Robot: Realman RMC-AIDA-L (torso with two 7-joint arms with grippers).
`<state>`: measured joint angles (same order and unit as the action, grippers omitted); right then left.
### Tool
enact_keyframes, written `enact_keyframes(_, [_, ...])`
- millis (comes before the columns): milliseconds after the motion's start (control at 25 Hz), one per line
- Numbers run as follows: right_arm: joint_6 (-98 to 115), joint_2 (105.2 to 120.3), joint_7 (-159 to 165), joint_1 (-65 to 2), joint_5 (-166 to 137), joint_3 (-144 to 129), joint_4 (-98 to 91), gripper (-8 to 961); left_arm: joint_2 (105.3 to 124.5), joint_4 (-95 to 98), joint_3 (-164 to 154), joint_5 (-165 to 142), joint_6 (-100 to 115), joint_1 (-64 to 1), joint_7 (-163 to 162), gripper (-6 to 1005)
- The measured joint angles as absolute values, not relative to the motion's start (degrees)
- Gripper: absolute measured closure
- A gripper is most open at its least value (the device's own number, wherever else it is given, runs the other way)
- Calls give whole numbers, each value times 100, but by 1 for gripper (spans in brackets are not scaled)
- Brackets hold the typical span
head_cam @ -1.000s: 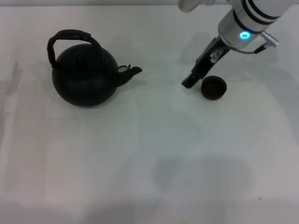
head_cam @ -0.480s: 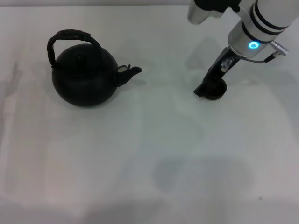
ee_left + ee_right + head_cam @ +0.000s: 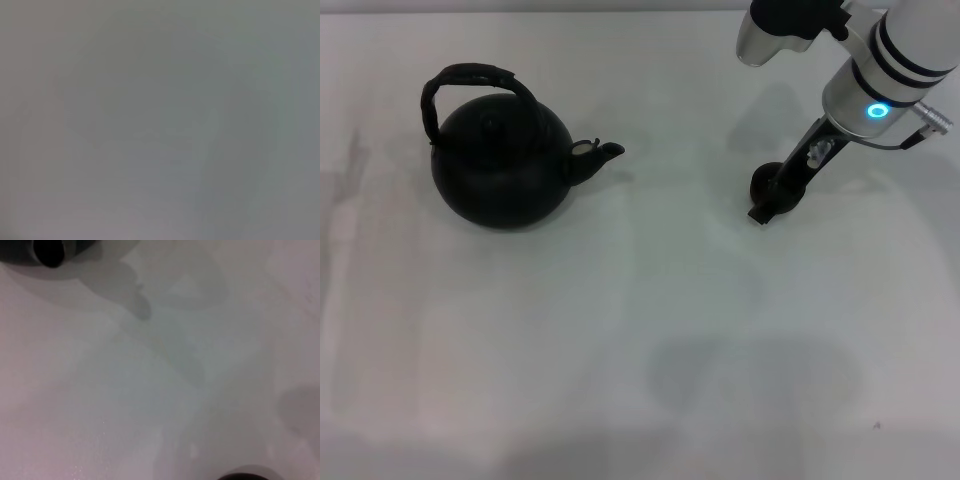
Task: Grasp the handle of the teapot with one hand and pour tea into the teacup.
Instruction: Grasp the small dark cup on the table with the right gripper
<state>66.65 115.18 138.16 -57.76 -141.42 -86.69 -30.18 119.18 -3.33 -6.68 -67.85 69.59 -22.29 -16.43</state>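
The matte black teapot (image 3: 500, 165) stands at the left of the white table in the head view, its spout (image 3: 605, 153) pointing right. Its arched handle (image 3: 472, 75) rises over it, and no gripper is near it. The small dark teacup (image 3: 763, 183) sits at the right, partly hidden. My right gripper (image 3: 765, 208) comes down from the upper right and lies across the teacup, its dark tip at the cup's near edge. The right wrist view shows the teapot's spout (image 3: 50, 252) far off and a dark rim of the teacup (image 3: 245, 476). My left gripper is out of view.
The white table (image 3: 650, 340) stretches bare between the teapot and the teacup and toward the front. The left wrist view shows only a blank grey surface.
My right gripper has moved to the right and toward the front, from beside the teacup's left side to across it. The teapot has not moved.
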Motion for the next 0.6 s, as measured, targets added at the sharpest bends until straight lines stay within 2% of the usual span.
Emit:
enact_keyframes(320, [6834,11492,13816,-5813,-14151,-8657,-3247,195,11909,-334,-668,-6727,6962,-2232,-1643,140])
enact_keyframes(600, [6978,11547,13816,-5913,-14145,-8767,-3625,229,11909,-334,-668,-6709,6962,-2202,-1643,140])
